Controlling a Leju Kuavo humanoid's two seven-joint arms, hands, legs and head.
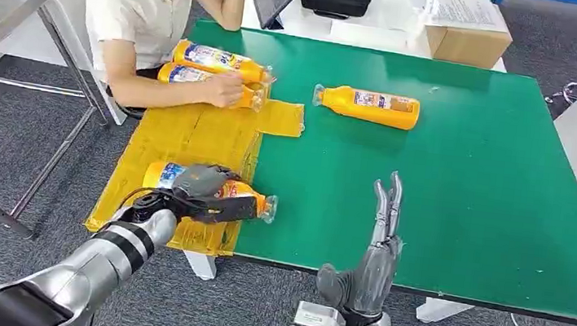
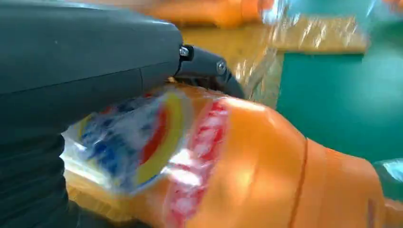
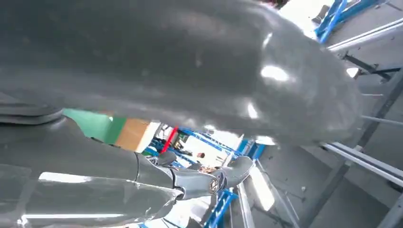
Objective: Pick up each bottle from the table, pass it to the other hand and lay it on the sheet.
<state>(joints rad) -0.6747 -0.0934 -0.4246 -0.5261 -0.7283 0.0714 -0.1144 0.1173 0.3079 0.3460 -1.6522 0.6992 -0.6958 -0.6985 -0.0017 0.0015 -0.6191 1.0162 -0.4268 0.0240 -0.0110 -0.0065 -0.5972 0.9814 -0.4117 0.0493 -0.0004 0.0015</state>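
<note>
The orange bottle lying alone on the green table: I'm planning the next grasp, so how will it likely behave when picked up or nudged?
The orange bottle lies on its side on the bare green table, so a sideways nudge would probably roll it. It looks full of orange liquid, so likely fairly heavy for its size. Its glossy plastic and label may be somewhat slippery.

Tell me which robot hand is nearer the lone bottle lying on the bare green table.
Right. The right hand stands empty near the table's front edge, below the bottle; the left hand is farther off, gripping another bottle over the yellow sheet.
</note>
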